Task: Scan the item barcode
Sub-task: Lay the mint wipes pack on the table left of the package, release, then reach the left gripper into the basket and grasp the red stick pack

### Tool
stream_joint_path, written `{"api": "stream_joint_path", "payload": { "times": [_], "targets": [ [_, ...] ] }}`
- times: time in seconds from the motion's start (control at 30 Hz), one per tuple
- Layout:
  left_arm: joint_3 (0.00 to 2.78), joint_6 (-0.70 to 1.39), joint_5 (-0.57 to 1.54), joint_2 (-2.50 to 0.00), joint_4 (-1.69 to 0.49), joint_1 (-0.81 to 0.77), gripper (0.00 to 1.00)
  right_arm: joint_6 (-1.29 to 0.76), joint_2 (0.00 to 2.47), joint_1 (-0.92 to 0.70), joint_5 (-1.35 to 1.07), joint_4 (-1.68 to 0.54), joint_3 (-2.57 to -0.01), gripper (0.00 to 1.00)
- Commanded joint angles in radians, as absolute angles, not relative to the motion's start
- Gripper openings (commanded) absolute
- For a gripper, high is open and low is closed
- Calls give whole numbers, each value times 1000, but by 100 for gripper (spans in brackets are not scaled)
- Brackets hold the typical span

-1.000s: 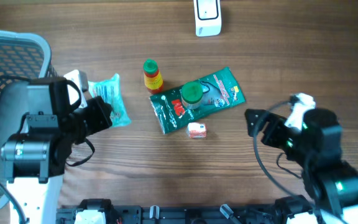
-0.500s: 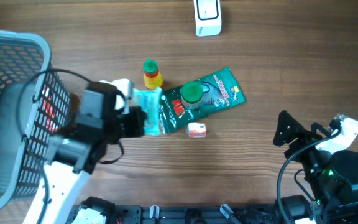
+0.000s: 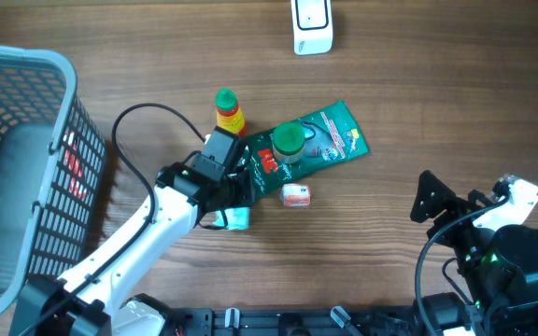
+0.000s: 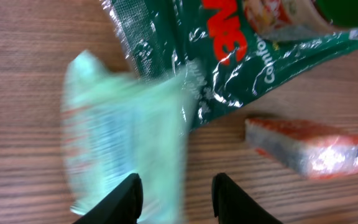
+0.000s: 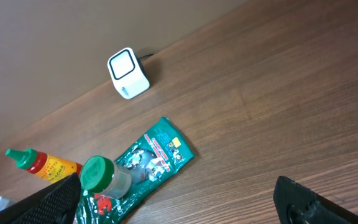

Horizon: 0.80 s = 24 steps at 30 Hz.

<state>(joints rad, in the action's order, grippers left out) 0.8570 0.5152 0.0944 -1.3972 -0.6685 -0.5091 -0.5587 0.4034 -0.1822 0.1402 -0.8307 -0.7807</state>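
I am reading this as a set-down between scans: my left hand (image 4: 178, 194) is hovering with fingers partly apart, pinching nothing I can see, over the blurred teal packet (image 4: 126, 137), which is lying in the middle of the counter (image 3: 437, 93) just beside the green pouch (image 3: 339, 140), well apart from the scanner (image 3: 312, 26) at the far edge. My right hand (image 5: 179, 202) is hanging spread wide and empty near the right edge, so next I am expecting to pinch one item and turn its barcode to the scanner. I am counting one each of scanner, basket (image 3: 26, 54), teal packet, pouch, jar (image 3: 289, 140), sauce bottle (image 3: 228, 112) and small orange packet (image 3: 295, 194).
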Motion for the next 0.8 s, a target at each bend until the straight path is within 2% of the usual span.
{"api": "stream_joint_path", "payload": {
  "times": [0.0, 0.13, 0.27, 0.43, 0.57, 0.77],
  "targets": [
    [851, 535, 142, -1394, -592, -513, 43, -551, 395, -179, 165, -824, -797, 100],
    [891, 498, 147, -1349, -580, -505, 68, -551, 395, -179, 165, -823, -797, 100],
    [1039, 431, 110, -1245, -664, -448, 75, -553, 395, -179, 164, -823, -797, 100],
    [1244, 422, -14, -1079, -700, -270, 98, -553, 395, -179, 165, -824, -796, 100],
    [1266, 395, -125, -989, -702, -73, 100, -557, 395, -179, 165, -823, -796, 100],
    [1266, 398, -107, -986, -746, 271, 100, -622, 398, -179, 165, -823, -788, 100]
  ]
}}
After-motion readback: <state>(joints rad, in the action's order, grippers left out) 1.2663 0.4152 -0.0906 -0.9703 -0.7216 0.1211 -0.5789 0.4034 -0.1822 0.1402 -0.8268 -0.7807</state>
